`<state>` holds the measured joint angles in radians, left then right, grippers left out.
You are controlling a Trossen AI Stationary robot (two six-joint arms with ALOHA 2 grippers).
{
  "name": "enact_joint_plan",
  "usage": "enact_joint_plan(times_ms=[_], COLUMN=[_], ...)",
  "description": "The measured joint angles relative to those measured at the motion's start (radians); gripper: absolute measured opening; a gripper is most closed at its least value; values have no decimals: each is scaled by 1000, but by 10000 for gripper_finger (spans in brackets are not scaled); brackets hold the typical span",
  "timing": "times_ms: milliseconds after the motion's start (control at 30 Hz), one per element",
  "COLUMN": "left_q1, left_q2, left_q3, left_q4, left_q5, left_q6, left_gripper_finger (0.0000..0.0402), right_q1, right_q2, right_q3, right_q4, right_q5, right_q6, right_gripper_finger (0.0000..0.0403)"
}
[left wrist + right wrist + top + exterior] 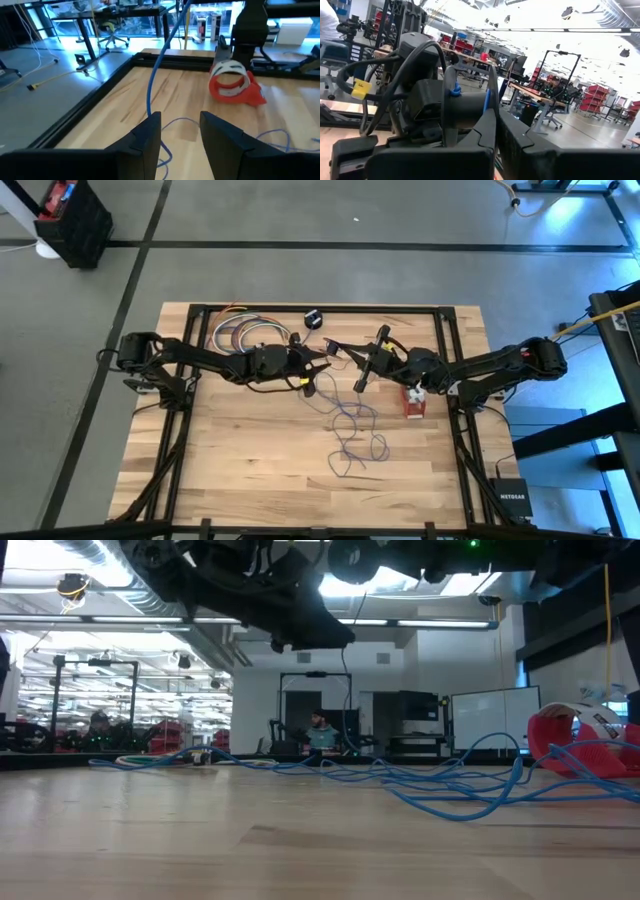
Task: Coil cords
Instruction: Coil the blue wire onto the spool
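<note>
A bluish-purple cord (352, 425), a red-and-white tape dispenser (414, 402), light wood table (250, 450).

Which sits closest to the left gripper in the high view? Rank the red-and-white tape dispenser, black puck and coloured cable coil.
From the left gripper:
1. black puck, at the table's far edge.
2. coloured cable coil, beside the left arm.
3. red-and-white tape dispenser, under the right arm.

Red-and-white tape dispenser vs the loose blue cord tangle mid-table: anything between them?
Nothing: in the high view, only bare wood separates the red-and-white tape dispenser from the nearest loops of the blue cord on the table.
</note>
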<state>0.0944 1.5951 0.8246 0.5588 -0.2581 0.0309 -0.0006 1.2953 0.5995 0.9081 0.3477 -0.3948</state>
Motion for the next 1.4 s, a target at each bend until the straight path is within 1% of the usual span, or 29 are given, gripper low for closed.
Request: enact_joint_plan(times_ms=[100, 267, 400, 567, 667, 800, 867, 1067, 1200, 1400], left_q1=[0, -1, -2, 4, 12, 10, 10, 19, 14, 19], left_q2=[-3, -59, -68, -64, -64, -35, -16, 1, -25, -8], left_q3=[0, 40, 46, 45, 45, 45, 45, 45, 45, 45], left_q4=[-19, -223, -224, -291, -243, -180, -154, -114, -153, -78], left_q5=[0, 0, 0, 0, 6, 113, 140, 141, 189, 184], left_q6=[3, 8, 11, 11, 5, 1, 1, -6, -5, -36], left_gripper_finger=[129, 129, 129, 129, 129, 129, 129, 129, 129, 129], right_q1=[0, 0, 0, 0, 0, 0, 0, 0, 0, 0], right_q2=[0, 0, 0, 0, 0, 0, 0, 0, 0, 0], right_q3=[0, 0, 0, 0, 0, 0, 0, 0, 0, 0], right_q4=[-7, -9, -14, -16, -17, -14, -11, -15, -15, -15], right_q5=[0, 1, 1, 3, 3, 3, 3, 3, 21, 43], right_q6=[-7, -8, -8, -13, -17, -17, -22, -34, -34, -34], right_gripper_finger=[12, 12, 12, 12, 12, 12, 12, 12, 12, 12])
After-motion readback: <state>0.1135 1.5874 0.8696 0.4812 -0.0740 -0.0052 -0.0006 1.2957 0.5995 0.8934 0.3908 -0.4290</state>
